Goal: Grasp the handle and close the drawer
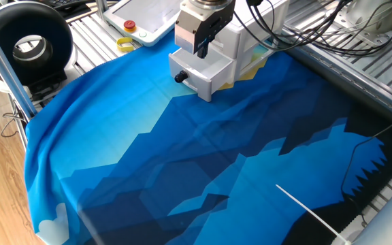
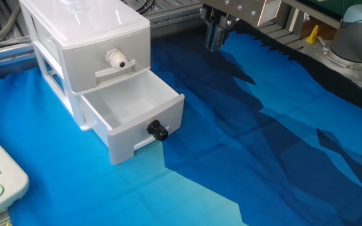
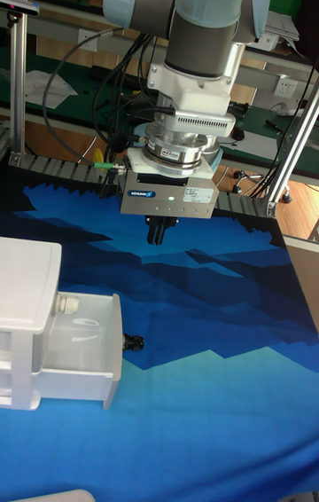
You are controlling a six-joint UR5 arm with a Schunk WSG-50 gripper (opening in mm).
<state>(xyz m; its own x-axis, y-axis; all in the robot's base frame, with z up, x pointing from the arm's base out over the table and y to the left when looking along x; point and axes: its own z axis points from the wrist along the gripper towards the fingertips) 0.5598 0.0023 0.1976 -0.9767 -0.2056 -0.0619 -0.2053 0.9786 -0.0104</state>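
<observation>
The white drawer [image 2: 131, 116] stands pulled out from the bottom of the small white cabinet [image 2: 83, 28], and its inside holds nothing. The handle [image 2: 158, 130], a black knob, sits on the drawer's front panel; it also shows as the handle [image 3: 133, 342] and the handle [image 1: 180, 77]. My gripper [image 2: 215, 36] hangs in the air above the blue cloth, well off from the handle and touching nothing. Its fingers are pressed together with nothing between them, as the gripper [image 3: 158, 231] also shows. In one fixed view the gripper [image 1: 203, 42] overlaps the drawer [image 1: 203, 71].
The cabinet's upper drawer has a white knob [image 2: 117, 59] and is closed. A blue cloth [image 1: 203, 163] covers the table. A white pendant [image 1: 148, 13] with a red button [image 1: 129, 26], a yellow piece [image 1: 124, 45] and a black ring [image 1: 29, 37] lie beyond the cloth.
</observation>
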